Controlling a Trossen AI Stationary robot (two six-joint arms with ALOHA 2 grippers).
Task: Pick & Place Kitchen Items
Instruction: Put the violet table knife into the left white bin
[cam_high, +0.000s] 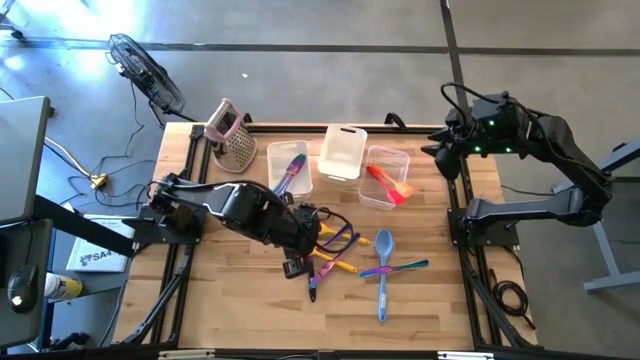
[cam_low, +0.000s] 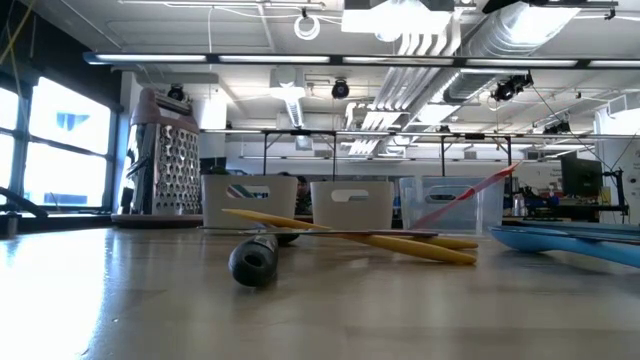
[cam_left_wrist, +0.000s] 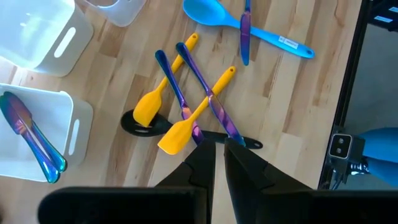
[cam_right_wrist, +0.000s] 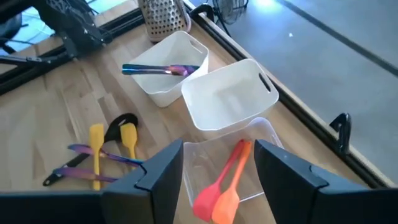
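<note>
Several kitchen items lie crossed in a pile mid-table: two yellow spatulas (cam_left_wrist: 149, 106), two purple utensils (cam_left_wrist: 208, 93) and a black one (cam_left_wrist: 140, 122). To their right lie a blue spoon (cam_high: 383, 270) and a slim green-tipped utensil (cam_high: 400, 268). My left gripper (cam_left_wrist: 219, 163) hovers above the pile's left side, shut to a slit, with nothing between its fingers. My right gripper (cam_right_wrist: 217, 168) is raised at the table's far right, open and holding nothing, to the right of the clear tub (cam_right_wrist: 261, 134) that holds red and orange spatulas (cam_right_wrist: 221, 190).
Three tubs stand in a row at the back: the left one (cam_high: 290, 170) holds iridescent utensils, the middle one (cam_high: 342, 152) holds nothing that shows, and the clear one (cam_high: 388, 180) holds the spatulas. A pink-topped metal grater (cam_high: 232, 133) stands at the far left corner. Bare wood shows along the near edge.
</note>
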